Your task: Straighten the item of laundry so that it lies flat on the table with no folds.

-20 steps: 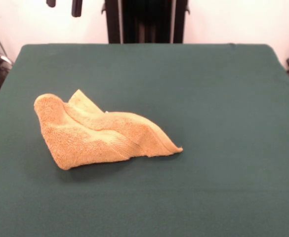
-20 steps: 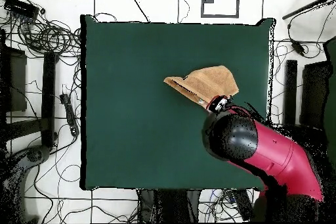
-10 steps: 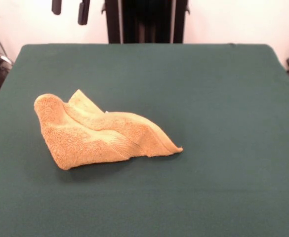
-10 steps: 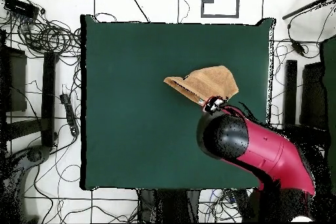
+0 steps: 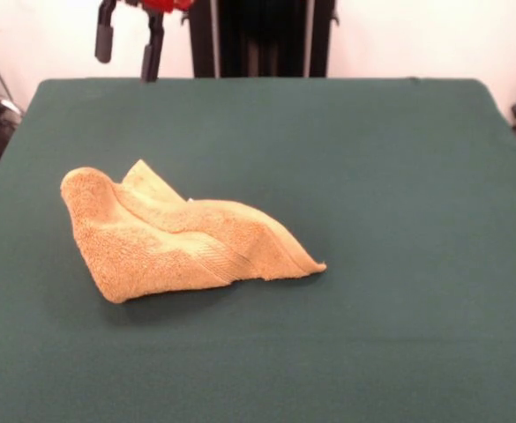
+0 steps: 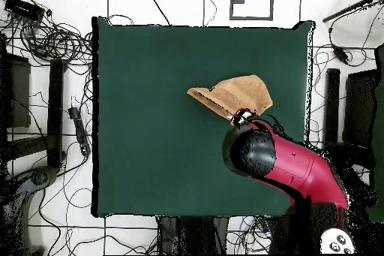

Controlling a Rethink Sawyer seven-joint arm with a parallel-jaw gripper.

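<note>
The item of laundry [image 5: 178,236], an orange-tan terry towel, lies crumpled and folded over itself on the left half of the green table [image 5: 399,194]. One corner sticks out to the right, and a woven band shows along its front fold. My gripper [image 5: 128,55] hangs open high above the towel's back edge, with nothing between its two dark fingers [image 5: 152,60]. In the overhead view the towel [image 6: 238,93] shows beside the arm's red and black body [image 6: 277,163], which covers the gripper.
Cables and dark equipment [image 6: 52,43] lie on the floor around the table [image 6: 150,118]. A black pedestal column [image 5: 262,35] stands behind the table's far edge.
My gripper has come down and slightly to the right in the front view, showing more of its fingers and red mount. The towel has not moved.
</note>
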